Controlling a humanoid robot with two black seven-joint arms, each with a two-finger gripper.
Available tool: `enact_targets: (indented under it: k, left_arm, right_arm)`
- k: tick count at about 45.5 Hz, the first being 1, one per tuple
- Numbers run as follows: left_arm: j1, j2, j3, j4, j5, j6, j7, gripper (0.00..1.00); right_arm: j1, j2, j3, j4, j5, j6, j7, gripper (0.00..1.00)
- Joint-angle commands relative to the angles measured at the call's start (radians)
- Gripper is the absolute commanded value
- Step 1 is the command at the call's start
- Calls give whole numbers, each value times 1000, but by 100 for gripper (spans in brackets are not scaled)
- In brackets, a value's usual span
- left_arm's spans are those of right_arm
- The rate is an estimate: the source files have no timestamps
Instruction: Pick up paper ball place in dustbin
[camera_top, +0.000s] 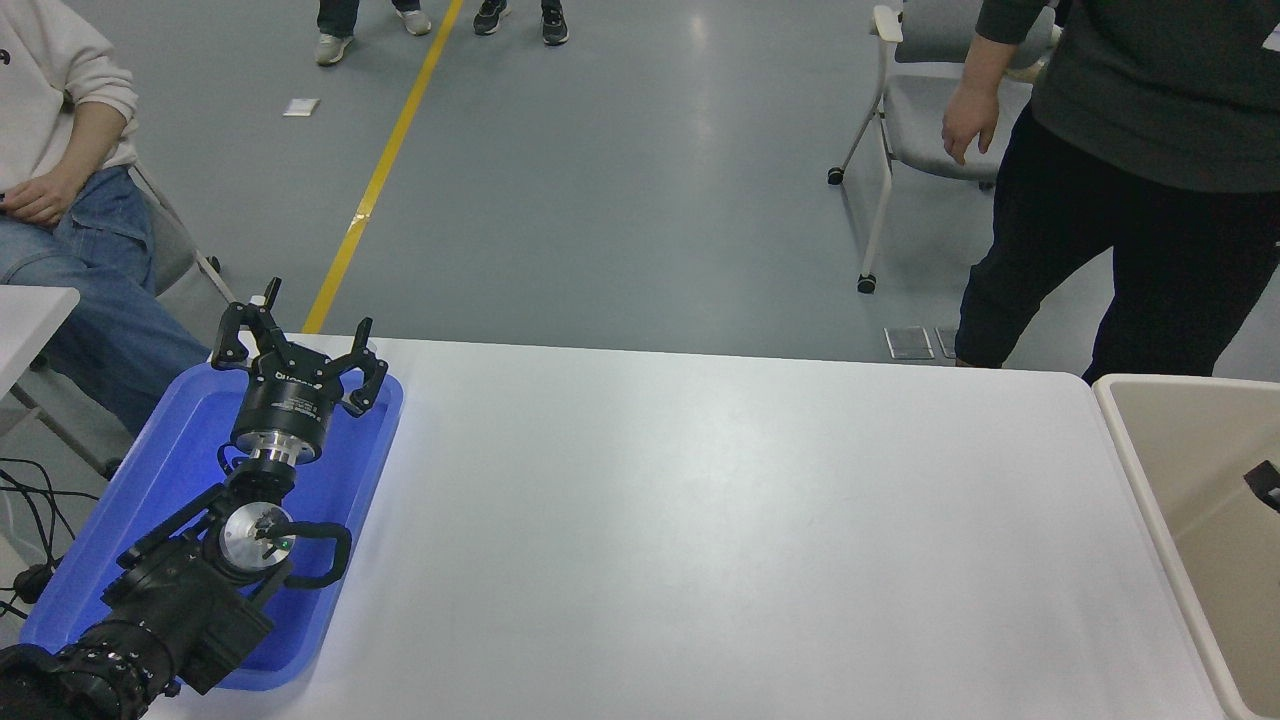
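Your right hand (1264, 484) is cut off at the right edge over the dustbin (1130, 440); you cannot tell its grip. Your left hand (298, 352) rests spread wide over the blue tray (165, 440).

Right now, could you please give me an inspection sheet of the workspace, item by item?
Surface: white rectangular table, bare across the middle.
Job's things: large beige plastic dustbin at the table's right end; paper ball nothing seen.
Clutter: shallow blue plastic tray on the table's left end, under the left arm.
Grippers: left gripper open, parked over the tray's far end; only a small black tip of the right gripper shows, over the dustbin at the picture's right edge, state unclear.
Cables: black cables on the floor left of the tray.
Surroundings: seated person far left, standing person far right, grey wheeled chair, yellow floor line.
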Motion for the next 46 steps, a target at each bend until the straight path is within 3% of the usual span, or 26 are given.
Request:
enact_targets:
  k: [1,7,16,28,38,46]
  left_arm:
    - [1,0,0,0,1,0,0,100]
    - [1,0,0,0,1,0,0,100]
    - [1,0,0,0,1,0,0,100]
    - [1,0,0,0,0,0,0,100]
    - [1,0,0,0,0,0,0,100]
    - [1,0,0,0,0,0,0,100]
  right_arm:
    - [98,-23,105,21,0,6,7,100]
    - [153,-21,269,27,0,3,28,100]
    - [256,-24,536,97,-2,3,124,100]
    - [311,-94,763,278,-16,8,130,100]
    - [281,-94,1125,464,-20,11,239,100]
    - [215,-90,1313,637,-37,45,249,100]
